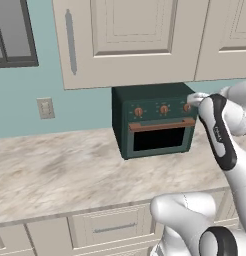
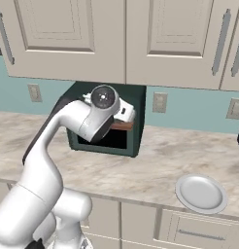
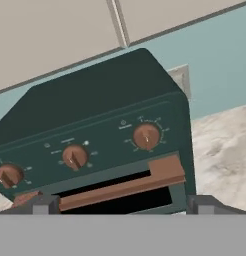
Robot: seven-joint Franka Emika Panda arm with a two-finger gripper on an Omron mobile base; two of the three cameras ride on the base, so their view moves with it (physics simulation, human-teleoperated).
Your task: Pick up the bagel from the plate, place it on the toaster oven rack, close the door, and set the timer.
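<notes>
Hovering spread wide and empty, pincer point(image 3: 123, 202) close before the upper front of the dark green toaster oven point(image 1: 154, 120), both dark fingertips point(image 3: 42, 204) far apart at the bottom of the hand view, touching nothing. Facing the control strip, with the timer point(image 3: 146, 136) just above and slightly right of the pincer's middle, apart from both tips; two other like knobs point(image 3: 74, 157) further left along the same strip. Seen below the knobs, the door point(image 1: 161, 136) with its copper-brown bar handle point(image 3: 120, 187) lying between the spread tips, raised against the oven front though a dark slit shows along its top edge; cannot tell whether fully latched. Standing at the back of the desk point(image 1: 55, 170) against the teal wall, under the cream wall cabinets point(image 1: 130, 40), the oven leaves little room above its top. Lying broad and bare to the oven's left in the left base view, marbled desk surface running to the front edge. Resting near the front edge of the desk, well to the right of the oven in the right base view, the plate point(image 2: 201, 193), white and with nothing on it, well apart from the pincer. Reaching in from the oven's left side, white arm point(image 2: 68, 131) covering part of the oven front in the right base view. Cannot make out the bagel or the rack behind the dark glass.
</notes>
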